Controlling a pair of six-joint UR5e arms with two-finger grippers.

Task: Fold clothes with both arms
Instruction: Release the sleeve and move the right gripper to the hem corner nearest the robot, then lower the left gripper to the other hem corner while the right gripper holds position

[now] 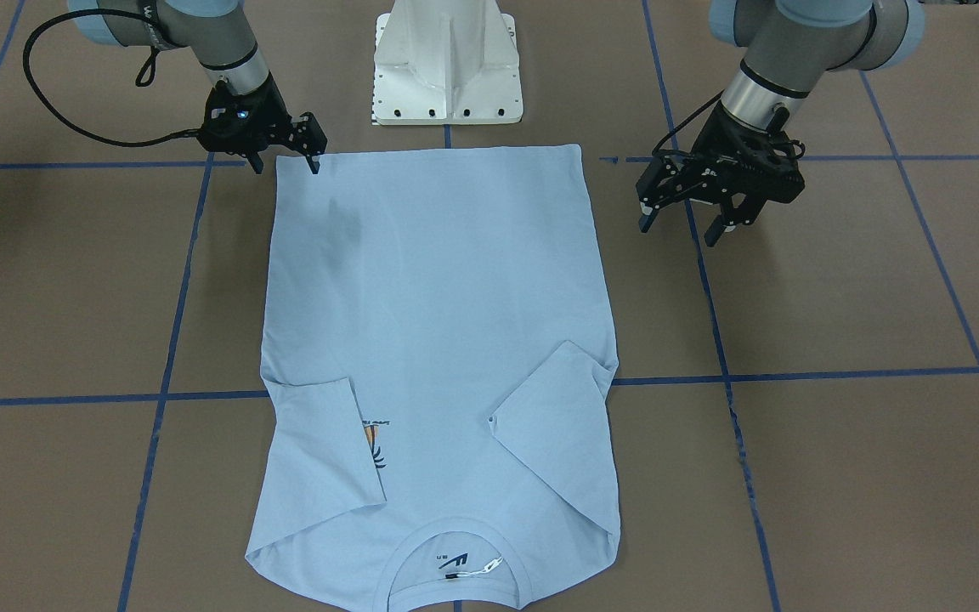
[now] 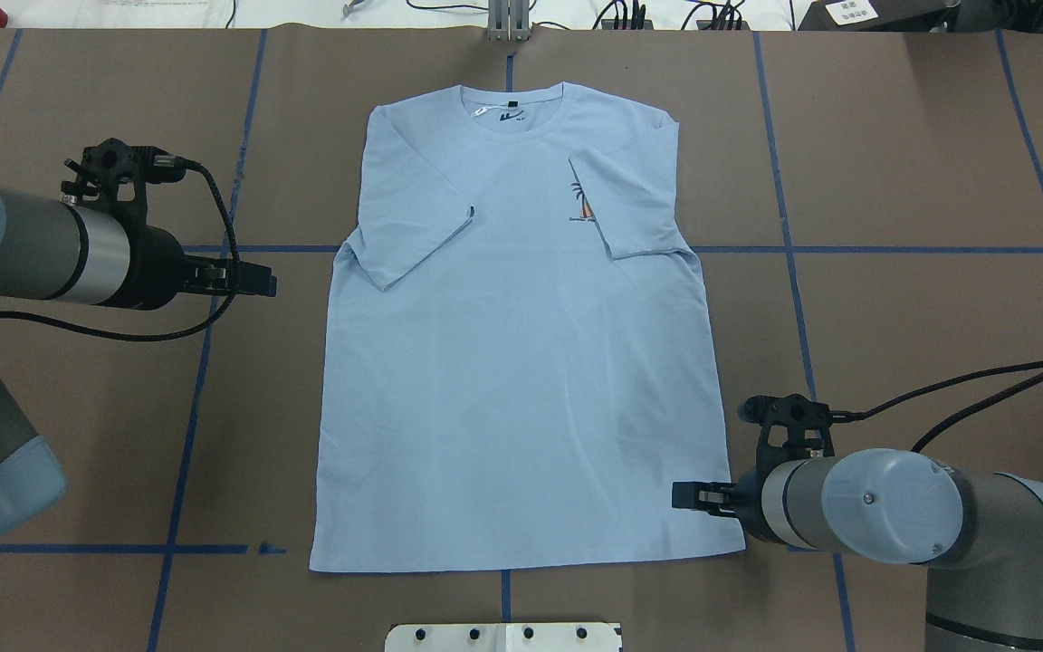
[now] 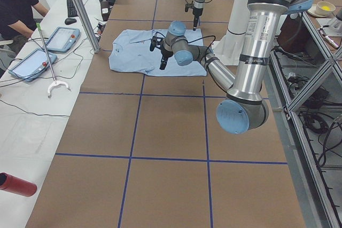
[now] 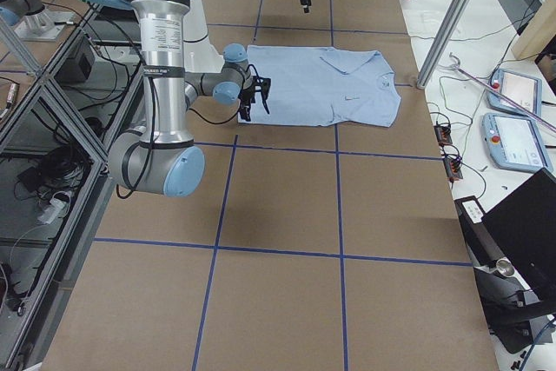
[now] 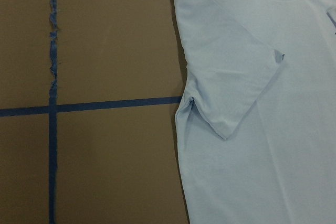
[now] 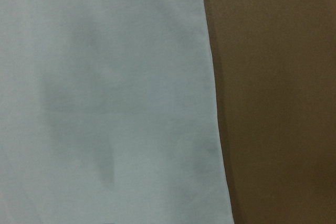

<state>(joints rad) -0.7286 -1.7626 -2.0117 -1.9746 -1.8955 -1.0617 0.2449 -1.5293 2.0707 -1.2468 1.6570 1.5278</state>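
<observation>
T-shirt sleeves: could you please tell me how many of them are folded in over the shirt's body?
2. One sleeve lies folded over the chest on the robot's left; the other sleeve, on its right, is folded in and partly covers the palm-tree print.

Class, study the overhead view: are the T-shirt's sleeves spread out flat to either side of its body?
No, on the T-shirt one sleeve and the other sleeve both lie folded inward over the chest.

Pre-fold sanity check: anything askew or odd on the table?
Minor only. T-shirt lies flat, sleeves folded in unevenly: the robot's-right sleeve partly covers the palm print. Table tape is frayed beside the left sleeve.
</observation>
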